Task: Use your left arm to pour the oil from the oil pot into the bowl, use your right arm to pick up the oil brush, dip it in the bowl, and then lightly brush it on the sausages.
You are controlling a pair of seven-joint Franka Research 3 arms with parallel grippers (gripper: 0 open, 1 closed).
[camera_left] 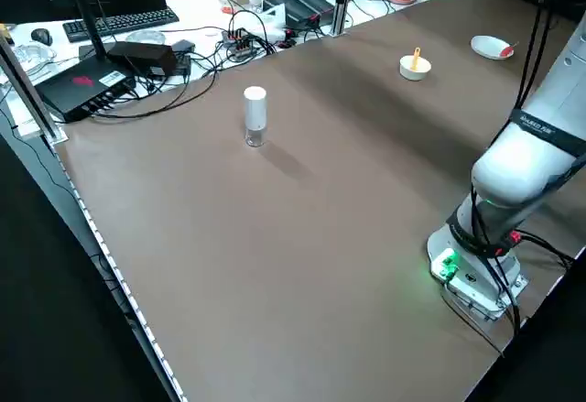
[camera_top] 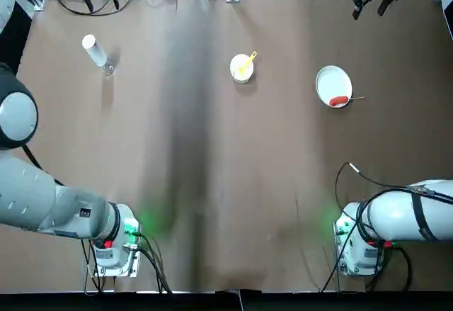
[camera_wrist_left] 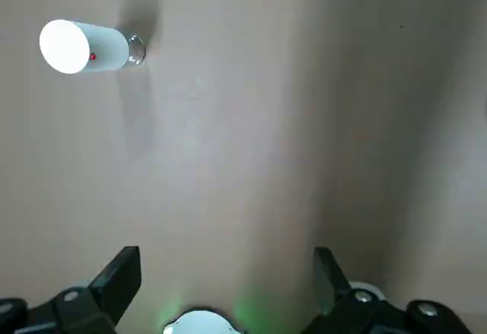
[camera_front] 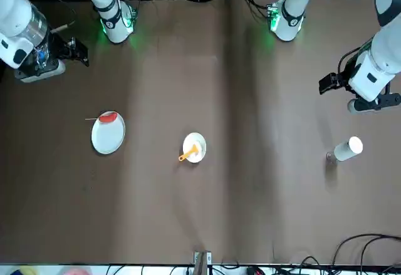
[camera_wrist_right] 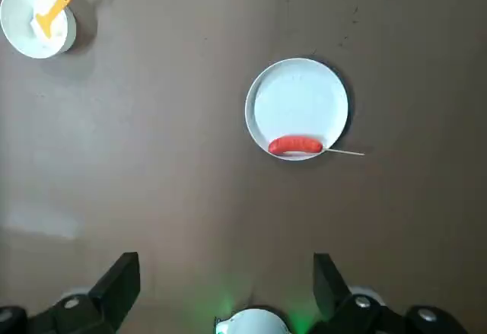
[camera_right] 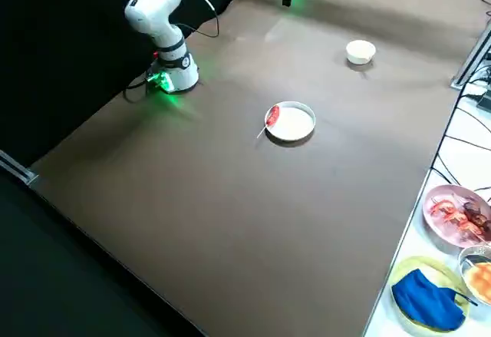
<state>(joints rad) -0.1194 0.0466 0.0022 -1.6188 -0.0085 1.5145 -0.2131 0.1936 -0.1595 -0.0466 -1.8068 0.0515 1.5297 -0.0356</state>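
Observation:
The oil pot [camera_top: 95,54] stands upright with its white cap on at the far left of the table, also seen as the oil pot [camera_left: 255,115] and the oil pot [camera_wrist_left: 85,46]. The small white bowl [camera_top: 241,69] sits mid-table with the yellow oil brush [camera_top: 247,61] resting in it. To its right, the red sausage [camera_top: 339,100] lies on the near rim of a flat white plate [camera_top: 333,81], stick pointing right. My left gripper [camera_wrist_left: 224,262] hovers open, high above the table, short of the pot. My right gripper [camera_wrist_right: 226,265] hangs open, high over the plate [camera_wrist_right: 298,102] area, empty.
Cables, a keyboard and black boxes [camera_left: 101,63] crowd the far edge behind the table. A side bench on the right holds plates of food [camera_right: 459,214] and a blue cloth [camera_right: 428,299]. Both arm bases [camera_top: 113,244] stand at the near edge.

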